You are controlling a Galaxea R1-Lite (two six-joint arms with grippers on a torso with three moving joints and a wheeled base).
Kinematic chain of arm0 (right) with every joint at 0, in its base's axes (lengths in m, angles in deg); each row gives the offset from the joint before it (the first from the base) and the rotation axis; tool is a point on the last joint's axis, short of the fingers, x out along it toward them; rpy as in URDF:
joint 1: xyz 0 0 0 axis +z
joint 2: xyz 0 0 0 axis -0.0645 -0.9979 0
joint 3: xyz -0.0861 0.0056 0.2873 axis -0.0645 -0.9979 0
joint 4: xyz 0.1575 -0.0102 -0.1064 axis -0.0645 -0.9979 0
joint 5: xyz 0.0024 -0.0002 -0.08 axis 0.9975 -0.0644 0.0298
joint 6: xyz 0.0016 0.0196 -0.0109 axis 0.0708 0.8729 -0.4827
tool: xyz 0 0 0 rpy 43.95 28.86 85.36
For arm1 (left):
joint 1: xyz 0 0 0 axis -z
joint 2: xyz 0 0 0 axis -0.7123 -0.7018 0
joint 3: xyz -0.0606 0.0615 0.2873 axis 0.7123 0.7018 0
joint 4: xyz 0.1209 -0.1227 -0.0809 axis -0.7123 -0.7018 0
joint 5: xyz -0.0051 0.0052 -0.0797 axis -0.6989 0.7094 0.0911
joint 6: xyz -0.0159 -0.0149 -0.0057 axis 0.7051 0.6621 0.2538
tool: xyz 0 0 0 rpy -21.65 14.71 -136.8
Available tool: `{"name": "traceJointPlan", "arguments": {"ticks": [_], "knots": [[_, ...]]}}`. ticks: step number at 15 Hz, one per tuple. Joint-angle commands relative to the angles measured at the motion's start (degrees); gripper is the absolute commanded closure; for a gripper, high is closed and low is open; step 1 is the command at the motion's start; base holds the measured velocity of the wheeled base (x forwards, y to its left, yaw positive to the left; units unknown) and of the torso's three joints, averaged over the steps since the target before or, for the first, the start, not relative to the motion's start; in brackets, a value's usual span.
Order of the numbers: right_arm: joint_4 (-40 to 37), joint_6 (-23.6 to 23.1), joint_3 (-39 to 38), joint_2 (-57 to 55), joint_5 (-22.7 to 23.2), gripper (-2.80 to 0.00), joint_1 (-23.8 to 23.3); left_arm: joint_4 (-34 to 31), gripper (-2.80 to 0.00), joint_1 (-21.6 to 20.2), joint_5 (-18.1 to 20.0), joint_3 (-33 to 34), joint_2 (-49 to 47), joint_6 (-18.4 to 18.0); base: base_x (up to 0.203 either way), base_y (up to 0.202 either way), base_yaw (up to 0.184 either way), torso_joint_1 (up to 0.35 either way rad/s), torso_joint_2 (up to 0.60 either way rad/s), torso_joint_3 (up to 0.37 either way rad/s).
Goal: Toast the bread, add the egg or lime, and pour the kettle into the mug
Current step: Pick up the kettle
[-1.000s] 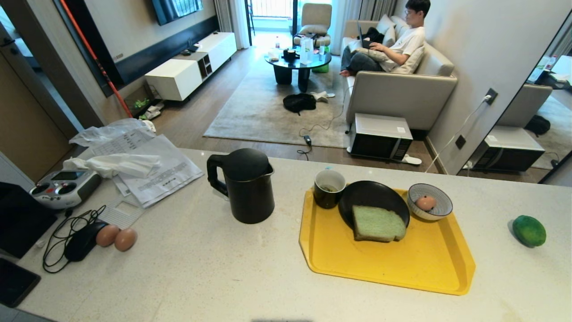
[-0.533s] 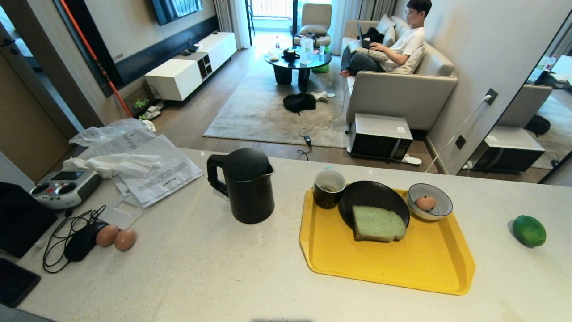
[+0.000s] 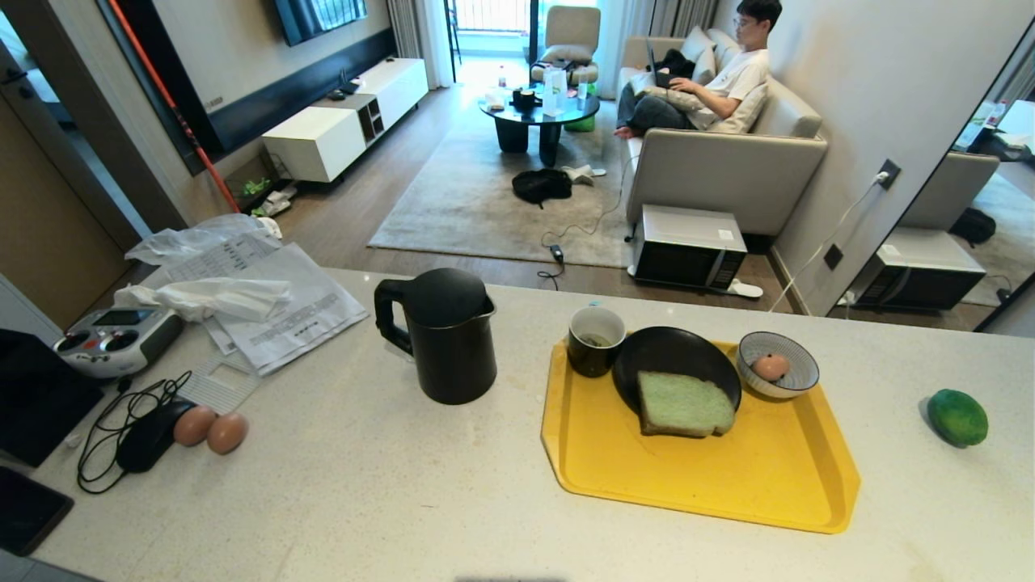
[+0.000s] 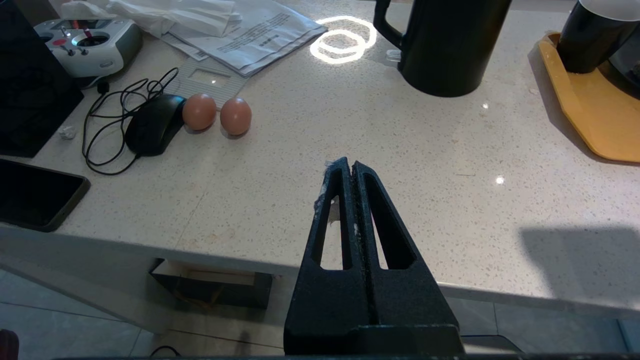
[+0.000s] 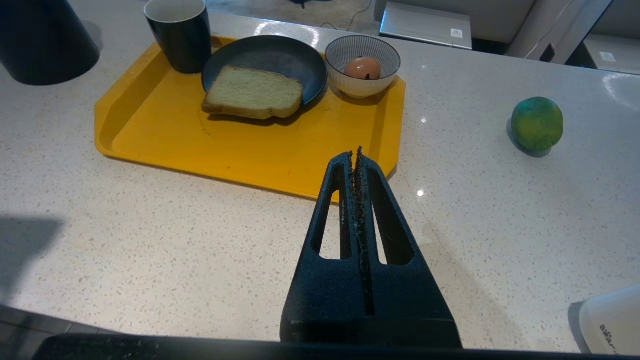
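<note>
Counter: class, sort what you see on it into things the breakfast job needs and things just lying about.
Job: bread, egg in bowl, lime, kettle, mug, plate, tray.

Lying about: two brown eggs, mouse, remote, papers.

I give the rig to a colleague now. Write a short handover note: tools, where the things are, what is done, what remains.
Tools: left tool and right tool both shut, empty, above the counter's near edge.
Things: bread lies on the black plate on the yellow tray; egg in the striped bowl; mug on the tray; kettle left of the tray; lime on the counter to the right.
Done: nothing visible.
Left: toasting, adding egg or lime, pouring.
</note>
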Motion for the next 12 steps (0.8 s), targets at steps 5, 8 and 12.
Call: {"name": "traceJointPlan", "arguments": {"ticks": [5, 8, 12], "knots": [[0.0, 0.0, -0.1, 0.0, 0.0, 0.00, 0.0, 0.0, 0.00, 0.0, 0.0, 0.0, 0.0, -0.3, 0.000, 0.000, 0.000, 0.000, 0.00, 0.000], [0.0, 0.0, -0.1, -0.1, 0.0, 0.00, 0.0, -0.1, 0.00, 0.0, 0.0, -0.9, 0.0, -0.4, 0.000, 0.000, 0.000, 0.000, 0.00, 0.000], [0.0, 0.0, -0.1, -0.1, 0.0, 0.00, 0.0, -7.6, 0.00, 0.1, 0.1, -11.9, -3.1, -0.3, 0.000, 0.000, 0.000, 0.000, 0.00, 0.000]]}}
